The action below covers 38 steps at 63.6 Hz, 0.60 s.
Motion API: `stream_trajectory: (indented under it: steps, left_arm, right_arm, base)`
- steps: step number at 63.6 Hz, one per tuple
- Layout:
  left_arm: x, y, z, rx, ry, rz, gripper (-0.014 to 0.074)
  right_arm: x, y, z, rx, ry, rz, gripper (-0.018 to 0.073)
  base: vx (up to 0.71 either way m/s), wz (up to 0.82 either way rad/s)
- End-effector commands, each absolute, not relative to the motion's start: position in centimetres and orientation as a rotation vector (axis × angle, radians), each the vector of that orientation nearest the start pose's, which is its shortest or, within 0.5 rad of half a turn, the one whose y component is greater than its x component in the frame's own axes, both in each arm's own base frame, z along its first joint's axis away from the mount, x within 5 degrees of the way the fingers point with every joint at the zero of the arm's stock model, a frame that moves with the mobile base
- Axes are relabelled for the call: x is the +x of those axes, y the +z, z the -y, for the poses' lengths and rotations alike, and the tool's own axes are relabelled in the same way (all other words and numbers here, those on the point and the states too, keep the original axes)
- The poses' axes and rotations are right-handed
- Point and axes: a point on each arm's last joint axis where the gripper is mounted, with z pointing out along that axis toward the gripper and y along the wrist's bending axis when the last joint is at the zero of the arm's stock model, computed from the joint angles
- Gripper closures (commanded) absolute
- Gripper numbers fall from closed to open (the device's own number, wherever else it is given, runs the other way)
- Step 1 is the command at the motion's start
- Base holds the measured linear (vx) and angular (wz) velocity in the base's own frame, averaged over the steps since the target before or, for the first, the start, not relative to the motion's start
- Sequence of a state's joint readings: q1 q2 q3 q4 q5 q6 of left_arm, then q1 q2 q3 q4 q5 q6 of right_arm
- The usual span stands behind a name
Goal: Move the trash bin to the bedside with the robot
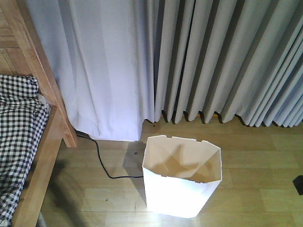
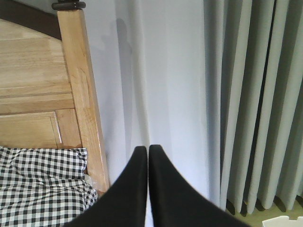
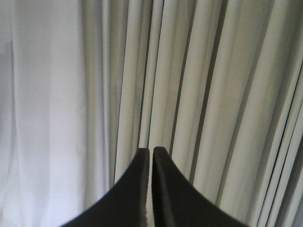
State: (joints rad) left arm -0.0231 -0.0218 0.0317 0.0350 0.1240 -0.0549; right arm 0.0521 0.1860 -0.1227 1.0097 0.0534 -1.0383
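Left tool (image 2: 148,150) and right tool (image 3: 151,151) both pressed together (apparently empty), facing curtains (image 3: 213,94), clear of the trash bin (image 1: 180,189).

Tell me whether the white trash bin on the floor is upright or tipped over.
Upright. The trash bin stands on its base on the wooden floor, with its notched rim facing up and its empty inside showing.
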Motion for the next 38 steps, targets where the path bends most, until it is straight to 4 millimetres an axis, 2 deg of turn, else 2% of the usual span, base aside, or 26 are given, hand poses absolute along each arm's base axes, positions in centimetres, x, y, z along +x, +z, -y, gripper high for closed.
stream_trajectory:
  steps: [1, 38]
  left_arm:
    - [5.45, 20.76, 0.10, -0.003, -0.036, -1.514, 0.0603]
    - [5.45, 20.76, 0.10, -0.003, -0.036, -1.514, 0.0603]
  right_arm:
    - [7.10, 25.06, -0.52, -0.083, 0.023, -1.537, 0.0568]
    - [6.81, 25.09, -0.28, -0.075, -0.012, -1.529, 0.0568]
  base:
    - [0.00, 0.00]
    - [0.00, 0.00]
